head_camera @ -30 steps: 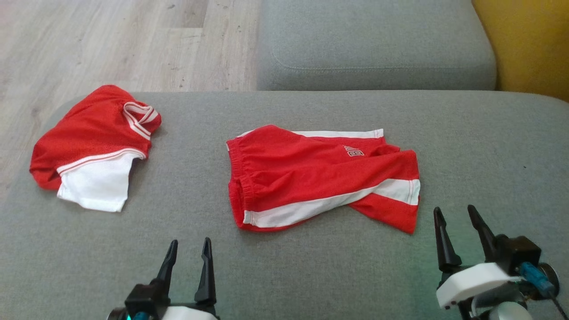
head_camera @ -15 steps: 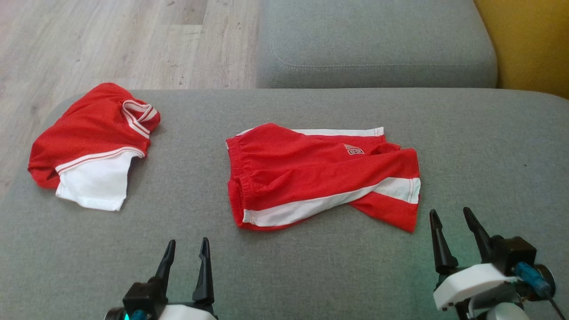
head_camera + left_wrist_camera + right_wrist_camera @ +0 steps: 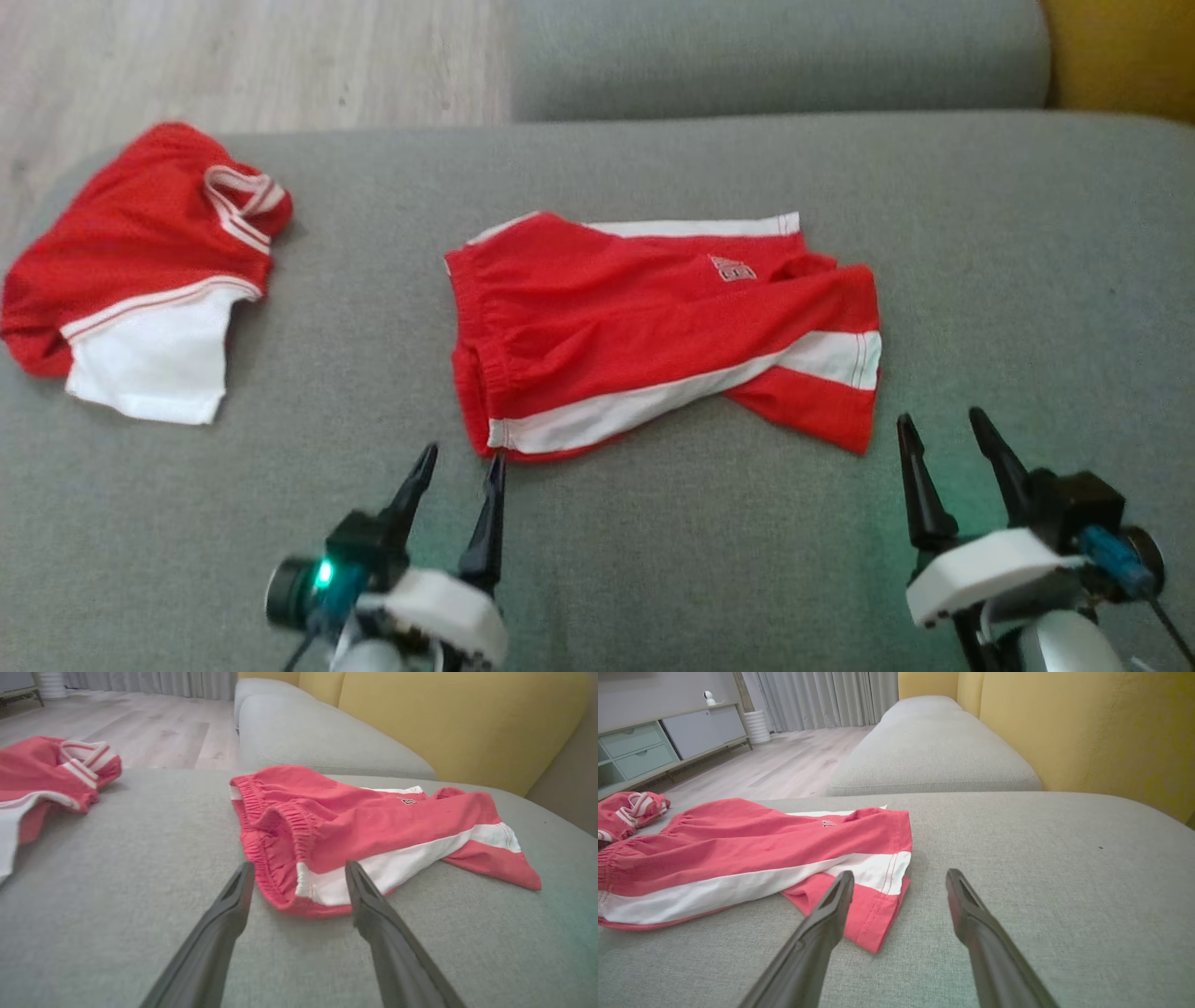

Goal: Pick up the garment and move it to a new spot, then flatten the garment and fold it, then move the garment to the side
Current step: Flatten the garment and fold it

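The garment is a pair of red shorts with white side stripes, lying rumpled in the middle of the grey sofa cushion. My left gripper stands open just short of the waistband corner, which shows between its fingers in the left wrist view. My right gripper is open too, a little to the right of the red leg hem. Neither gripper holds anything.
A second red and white garment lies bunched at the cushion's far left edge. Another grey cushion sits behind, with a yellow backrest to the right. Wooden floor lies beyond the cushion at the upper left.
The head camera has tilted, shifting the whole picture up. My left gripper has moved forward and right toward the shorts' waistband corner. The right gripper has barely moved.
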